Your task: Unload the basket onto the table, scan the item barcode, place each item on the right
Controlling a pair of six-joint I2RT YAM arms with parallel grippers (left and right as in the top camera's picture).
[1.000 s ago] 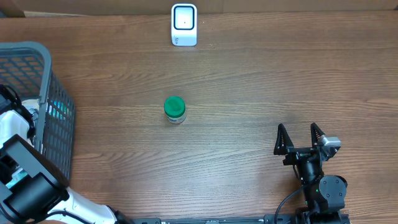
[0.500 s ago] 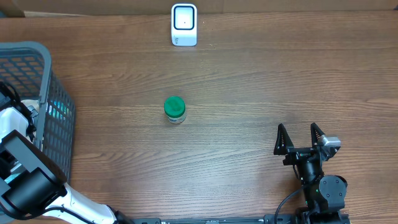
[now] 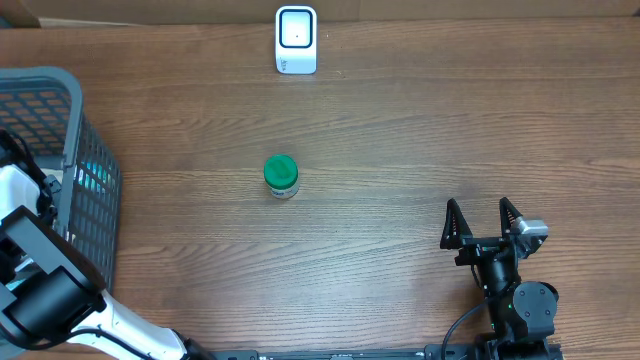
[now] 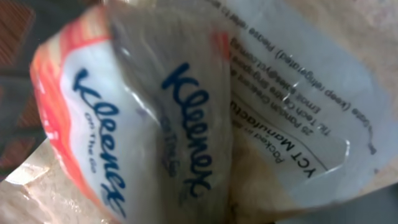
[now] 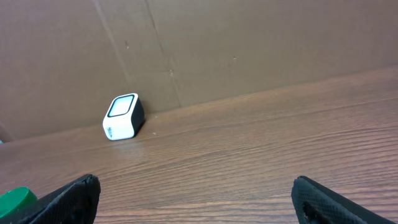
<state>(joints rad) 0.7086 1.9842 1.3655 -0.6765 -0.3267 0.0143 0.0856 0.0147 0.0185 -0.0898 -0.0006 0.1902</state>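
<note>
Kleenex tissue pack [image 4: 106, 124], the item for scanning, fills the left wrist view at very close range, tilted, its blue lettering and orange-red edge readable though blurred. We note it lies against a brown packet [image 4: 261, 180] bearing a white printed label. Dark mesh shows in the upper left corner of that view.

We record the left gripper as clenched. Its fingers do not show in any view, so we cannot confirm whether they clamp the pack. In the overhead view the left arm [image 3: 40, 290] reaches into the grey mesh basket [image 3: 70, 90] at the left edge of the table [image 3: 400, 130], which places the pack inside that basket. We cannot pick the pack out from above.

At the near right of the table, the right gripper [image 3: 479, 206] stands released, its jaws spread wide, grasping nothing and pointing toward the far edge.

Mid-table, well apart from both arms, we find a small jar with a green lid [image 3: 281, 175], upright.

At the far edge stands the white barcode scanner [image 3: 296, 40], just before the cardboard wall [image 5: 249, 43].
</note>
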